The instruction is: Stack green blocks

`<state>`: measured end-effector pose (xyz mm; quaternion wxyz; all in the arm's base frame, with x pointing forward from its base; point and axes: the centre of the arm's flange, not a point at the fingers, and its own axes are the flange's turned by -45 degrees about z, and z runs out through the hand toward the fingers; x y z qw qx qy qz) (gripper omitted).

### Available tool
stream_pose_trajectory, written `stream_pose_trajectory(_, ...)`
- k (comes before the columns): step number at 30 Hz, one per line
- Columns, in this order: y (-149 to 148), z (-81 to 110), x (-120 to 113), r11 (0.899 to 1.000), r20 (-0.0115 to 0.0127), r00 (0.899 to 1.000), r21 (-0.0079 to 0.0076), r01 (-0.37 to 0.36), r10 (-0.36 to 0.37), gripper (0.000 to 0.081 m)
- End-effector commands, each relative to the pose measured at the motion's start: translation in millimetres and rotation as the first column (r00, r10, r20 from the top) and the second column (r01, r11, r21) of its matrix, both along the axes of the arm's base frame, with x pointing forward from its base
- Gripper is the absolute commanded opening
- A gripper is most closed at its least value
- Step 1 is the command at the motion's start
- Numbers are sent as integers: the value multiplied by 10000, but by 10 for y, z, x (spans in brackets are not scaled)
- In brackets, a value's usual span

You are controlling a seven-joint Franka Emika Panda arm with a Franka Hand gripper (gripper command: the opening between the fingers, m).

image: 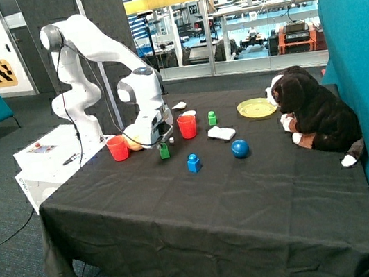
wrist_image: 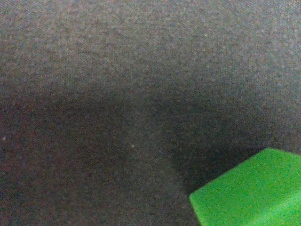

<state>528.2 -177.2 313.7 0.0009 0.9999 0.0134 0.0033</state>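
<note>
Covering the lower half of the outside view, the black-draped surface (image: pixel 203 213) carries everything. Nearest the camera stands a blue block (image: pixel 193 163), with a blue ball (image: pixel 240 148) to its right. A little farther back, left of centre, one green block (image: pixel 164 151) stands on the cloth with the pincer (image: pixel 164 140) directly above it; how far the pincer is spread, and whether it grips the block, cannot be told. In the wrist view that block (wrist_image: pixel 251 190) fills the lower right corner over dark cloth. Behind, two red cups (image: pixel 187 126) flank the arm, and a second green block (image: pixel 212 118) stands alone right of them, unstacked. A yellow plate (image: pixel 257 107) and a plush dog (image: pixel 313 111) lie at the right.
</note>
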Motion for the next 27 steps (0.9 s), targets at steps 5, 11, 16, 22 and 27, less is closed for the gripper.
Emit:
stream_pose_trajectory(5,12,-1,-38,10000,-67,10000,18,30,-29,0)
stream_pose_trajectory(11,74,48,-56,9999,-67,9999,18,-148,149,0)
stream_pose_trajectory(16,154,256,-31,9993,-67,9992,18,-382,382,0)
stream_pose_trajectory(22,245,486,6,9981,-67,9981,18,-610,610,0)
stream_pose_trajectory(27,307,599,28,9977,-67,9977,18,-671,671,0)
